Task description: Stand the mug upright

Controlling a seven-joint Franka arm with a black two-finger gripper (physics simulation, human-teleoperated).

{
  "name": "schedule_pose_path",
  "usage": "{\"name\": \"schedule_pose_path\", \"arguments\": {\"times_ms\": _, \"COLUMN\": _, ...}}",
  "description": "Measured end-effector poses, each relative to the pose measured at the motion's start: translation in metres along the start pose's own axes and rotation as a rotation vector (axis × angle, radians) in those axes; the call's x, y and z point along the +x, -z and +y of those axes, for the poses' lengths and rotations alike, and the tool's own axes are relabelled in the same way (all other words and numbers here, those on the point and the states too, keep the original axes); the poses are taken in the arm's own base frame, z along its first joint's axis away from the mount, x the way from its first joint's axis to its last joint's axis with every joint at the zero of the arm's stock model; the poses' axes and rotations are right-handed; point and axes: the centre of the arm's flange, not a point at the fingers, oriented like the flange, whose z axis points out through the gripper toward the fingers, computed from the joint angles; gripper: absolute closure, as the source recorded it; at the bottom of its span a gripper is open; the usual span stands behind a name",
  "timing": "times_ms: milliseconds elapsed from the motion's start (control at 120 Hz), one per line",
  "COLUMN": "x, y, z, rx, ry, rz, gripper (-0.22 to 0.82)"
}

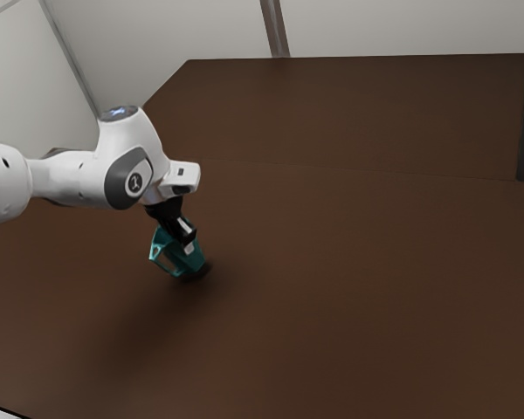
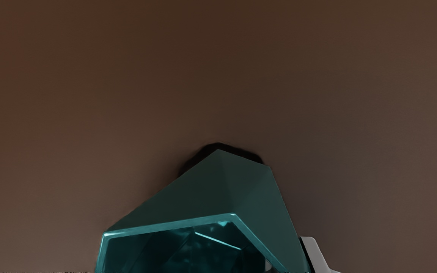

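The teal mug (image 1: 166,260) is tilted in the exterior view, its open end toward that view's left and its base low, by a dark shadow on the brown table. My gripper (image 1: 189,243) reaches down to it and is shut on its side wall. In the wrist view the mug (image 2: 218,189) shows its faceted outside and part of its hollow inside. The gripper (image 2: 290,261) has one grey finger (image 2: 314,252) against the outer wall and a small piece of the other within the rim. Whether the base touches the table cannot be told.
The wide brown table (image 1: 358,288) extends around the mug, with pale walls beyond its far edge. The arm comes in from the exterior view's left, above the table. A pale corner with a dark edge shows at that view's lower left.
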Motion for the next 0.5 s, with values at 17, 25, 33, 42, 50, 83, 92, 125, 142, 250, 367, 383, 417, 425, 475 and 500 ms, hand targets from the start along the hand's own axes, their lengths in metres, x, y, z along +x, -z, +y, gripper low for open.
{"name": "schedule_pose_path", "arguments": {"times_ms": 17, "x": 0.0, "y": -0.001, "z": 0.0, "rx": 0.0, "ry": 0.007, "rz": -0.001, "gripper": 0.78}}
{"name": "schedule_pose_path", "arguments": {"times_ms": 25, "x": 0.0, "y": -0.001, "z": 0.0, "rx": 0.0, "ry": 0.011, "rz": -0.001, "gripper": 0.78}}
{"name": "schedule_pose_path", "arguments": {"times_ms": 33, "x": -0.001, "y": -0.002, "z": 0.001, "rx": -0.001, "ry": 0.015, "rz": -0.001, "gripper": 0.78}}
{"name": "schedule_pose_path", "arguments": {"times_ms": 42, "x": -0.001, "y": -0.002, "z": 0.001, "rx": -0.002, "ry": 0.018, "rz": -0.002, "gripper": 0.78}}
{"name": "schedule_pose_path", "arguments": {"times_ms": 50, "x": -0.001, "y": -0.003, "z": 0.001, "rx": -0.002, "ry": 0.022, "rz": -0.002, "gripper": 0.78}}
{"name": "schedule_pose_path", "arguments": {"times_ms": 83, "x": -0.001, "y": -0.005, "z": 0.001, "rx": -0.005, "ry": 0.035, "rz": -0.004, "gripper": 0.78}}
{"name": "schedule_pose_path", "arguments": {"times_ms": 92, "x": -0.001, "y": -0.006, "z": 0.001, "rx": -0.005, "ry": 0.038, "rz": -0.004, "gripper": 0.78}}
{"name": "schedule_pose_path", "arguments": {"times_ms": 125, "x": 0.0, "y": -0.007, "z": 0.001, "rx": -0.007, "ry": 0.051, "rz": -0.005, "gripper": 0.78}}
{"name": "schedule_pose_path", "arguments": {"times_ms": 142, "x": 0.0, "y": -0.008, "z": 0.002, "rx": -0.008, "ry": 0.057, "rz": -0.006, "gripper": 0.78}}
{"name": "schedule_pose_path", "arguments": {"times_ms": 250, "x": 0.0, "y": -0.016, "z": 0.001, "rx": -0.019, "ry": 0.096, "rz": -0.014, "gripper": 0.78}}
{"name": "schedule_pose_path", "arguments": {"times_ms": 367, "x": -0.002, "y": -0.022, "z": -0.002, "rx": -0.025, "ry": 0.136, "rz": -0.016, "gripper": 0.78}}
{"name": "schedule_pose_path", "arguments": {"times_ms": 383, "x": -0.002, "y": -0.023, "z": -0.002, "rx": -0.025, "ry": 0.141, "rz": -0.016, "gripper": 0.77}}
{"name": "schedule_pose_path", "arguments": {"times_ms": 417, "x": -0.003, "y": -0.023, "z": -0.003, "rx": -0.026, "ry": 0.151, "rz": -0.015, "gripper": 0.74}}
{"name": "schedule_pose_path", "arguments": {"times_ms": 425, "x": -0.003, "y": -0.023, "z": -0.003, "rx": -0.026, "ry": 0.153, "rz": -0.015, "gripper": 0.73}}
{"name": "schedule_pose_path", "arguments": {"times_ms": 475, "x": -0.003, "y": -0.023, "z": -0.004, "rx": -0.028, "ry": 0.165, "rz": -0.013, "gripper": 0.63}}
{"name": "schedule_pose_path", "arguments": {"times_ms": 500, "x": -0.004, "y": -0.023, "z": -0.004, "rx": -0.029, "ry": 0.17, "rz": -0.012, "gripper": 0.57}}
